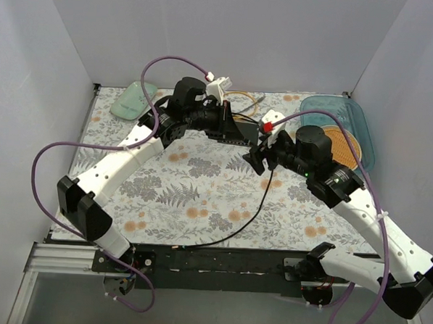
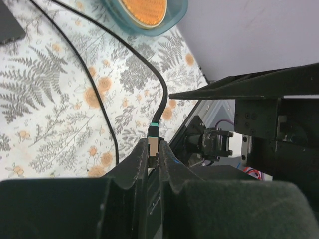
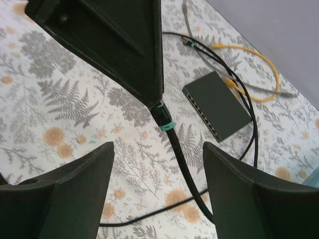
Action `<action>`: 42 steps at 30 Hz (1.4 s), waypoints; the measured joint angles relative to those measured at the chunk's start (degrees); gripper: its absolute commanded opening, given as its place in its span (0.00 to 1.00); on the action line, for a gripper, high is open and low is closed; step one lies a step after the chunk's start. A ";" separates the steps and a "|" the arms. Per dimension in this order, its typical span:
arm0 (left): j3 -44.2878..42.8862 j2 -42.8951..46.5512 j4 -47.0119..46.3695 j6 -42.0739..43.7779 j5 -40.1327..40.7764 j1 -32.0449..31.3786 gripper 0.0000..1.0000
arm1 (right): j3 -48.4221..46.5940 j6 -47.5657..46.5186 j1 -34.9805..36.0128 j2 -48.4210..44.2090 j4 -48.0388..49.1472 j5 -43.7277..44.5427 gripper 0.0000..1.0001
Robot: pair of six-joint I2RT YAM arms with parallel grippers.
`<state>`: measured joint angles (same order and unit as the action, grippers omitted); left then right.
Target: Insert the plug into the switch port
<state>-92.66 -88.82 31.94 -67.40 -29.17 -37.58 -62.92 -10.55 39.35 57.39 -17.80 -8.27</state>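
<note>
My left gripper [image 2: 154, 149] is shut on the plug [image 2: 153, 144], a small clear connector at the end of a black cable with a teal band [image 2: 155, 125]. It holds the plug above the floral mat. In the right wrist view the left gripper [image 3: 155, 97] hangs down with the plug [image 3: 160, 108] at its tip. The switch [image 3: 217, 104], a flat dark grey box with a row of sockets on its near edge, lies just beyond. My right gripper [image 3: 158, 149] is open, its fingers on either side of the cable and apart from it. In the top view the switch [image 1: 245, 127] is partly hidden under the left gripper [image 1: 248, 138].
A yellow cable [image 3: 259, 64] and other black cables lie behind the switch. A teal tray [image 1: 350, 114] holding an orange disc [image 1: 346, 145] stands at the back right. A pale green object [image 1: 132, 99] lies at the back left. The black cable [image 1: 231, 232] trails towards the front edge.
</note>
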 measured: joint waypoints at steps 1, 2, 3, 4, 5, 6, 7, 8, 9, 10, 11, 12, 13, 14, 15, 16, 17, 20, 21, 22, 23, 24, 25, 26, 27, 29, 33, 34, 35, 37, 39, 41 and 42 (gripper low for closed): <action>-1.03 -1.05 1.79 0.09 -0.04 0.00 0.00 | -0.07 -0.83 0.66 0.87 -0.87 1.92 0.79; -2.08 -2.12 3.43 0.39 -0.13 0.00 0.00 | -0.11 -1.73 1.11 1.66 -1.70 3.58 0.79; -3.17 -3.21 5.07 0.74 -0.20 0.00 0.00 | -0.13 -2.49 1.57 2.40 -2.56 5.16 0.80; -4.26 -4.28 6.78 1.40 -0.22 0.00 0.00 | -0.13 -3.23 1.92 2.97 -3.28 6.47 0.79; -5.31 -5.16 8.31 2.05 -0.31 0.00 0.00 | -0.13 -3.63 2.08 3.13 -3.74 7.17 0.79; -6.14 -5.95 9.55 2.69 -0.44 0.00 0.00 | -0.11 -4.11 2.23 3.15 -4.24 7.76 0.79; -6.64 -6.43 10.51 3.21 -0.57 0.00 0.00 | -0.11 -4.52 2.34 2.93 -4.42 8.11 0.79; -6.84 -6.80 11.65 3.98 -0.83 0.00 0.00 | -0.11 -4.79 2.36 2.51 -4.37 8.26 0.79; -6.84 -6.88 12.37 4.39 -1.03 0.00 0.00 | -0.11 -4.94 2.38 2.25 -4.37 8.35 0.78; -6.84 -6.88 13.16 4.79 -1.40 0.00 0.00 | -0.11 -5.11 2.40 1.95 -4.37 8.44 0.78; -6.84 -6.88 13.62 5.07 -1.68 0.00 0.00 | -0.13 -5.27 2.40 1.88 -4.37 8.55 0.76; -6.84 -6.88 13.92 5.29 -1.97 0.00 0.00 | -0.13 -5.42 2.40 1.86 -4.37 8.55 0.75; -6.84 -6.88 14.05 5.55 -2.32 0.00 0.00 | -0.13 -5.64 2.40 1.97 -4.42 8.52 0.75; -6.84 -6.88 14.10 5.66 -2.51 0.00 0.00 | -0.13 -5.77 2.40 2.08 -4.42 8.35 0.73; -6.84 -6.88 14.16 5.73 -2.67 0.00 0.00 | -0.13 -5.75 2.40 2.21 -4.39 8.04 0.73; -6.84 -6.88 14.14 5.84 -2.95 0.00 0.00 | -0.13 -5.79 2.40 2.34 -4.39 7.58 0.73; -6.84 -6.86 14.08 5.86 -3.10 0.00 0.00 | -0.13 -5.79 2.40 2.47 -4.39 7.15 0.72; -6.84 -6.86 13.86 5.84 -3.98 0.00 0.00 | -0.11 -5.73 2.40 3.04 -4.33 5.81 0.66; -6.84 -6.86 13.81 5.84 -4.35 0.00 0.00 | -0.09 -5.66 2.40 3.28 -4.24 5.38 0.64; -6.82 -6.86 13.60 5.79 -4.66 0.00 0.00 | -0.02 -5.62 2.40 3.52 -4.13 5.07 0.64; -6.82 -6.86 13.40 5.70 -4.85 0.00 0.00 | 0.04 -5.49 2.40 3.67 -3.96 4.92 0.64; -6.82 -6.86 13.20 5.64 -5.05 0.00 0.00 | 0.24 -5.27 2.40 3.85 -3.54 4.81 0.63; -6.80 -6.86 12.98 5.57 -5.29 0.00 0.00 | 0.55 -5.09 2.40 3.89 -3.08 4.70 0.60; -6.73 -6.84 12.76 5.46 -5.60 0.00 0.00 | 0.83 -5.03 2.40 3.89 -2.86 4.68 0.58; -6.60 -6.75 12.57 5.40 -5.86 0.00 0.00 | 1.05 -4.87 2.40 3.89 -2.71 4.68 0.55; -6.25 -6.54 12.44 5.33 -6.19 0.00 0.00 | 1.55 -4.61 2.40 3.96 -1.95 4.70 0.47; -5.68 -5.99 11.69 5.14 -6.12 0.02 0.00 | 2.01 -3.93 2.40 4.26 -1.20 4.70 0.06; -5.55 -5.95 11.02 5.03 -5.99 0.09 0.00 | 2.01 -3.82 2.69 4.37 -1.14 4.90 0.01; -5.40 -5.81 10.99 4.98 -6.03 0.24 0.00 | 2.03 -3.72 2.84 4.39 -1.11 4.94 0.01; -5.22 -5.68 10.86 4.98 -5.99 0.35 0.38 | 2.12 -3.58 2.82 4.44 -0.90 4.94 0.01; -4.98 -5.57 10.45 5.20 -5.73 0.37 0.93 | 2.54 -3.28 2.84 4.44 -0.26 5.11 0.01; -4.22 -5.14 10.14 5.60 -5.27 0.33 0.98 | 3.50 -2.56 2.75 4.48 1.33 6.34 0.01; -3.32 -4.63 9.79 5.42 -3.96 0.33 0.98 | 4.02 -1.90 2.71 4.48 1.88 7.69 0.01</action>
<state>-95.98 -93.45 41.74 -61.98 -33.12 -37.26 -58.89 -12.45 42.06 61.87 -15.92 -0.58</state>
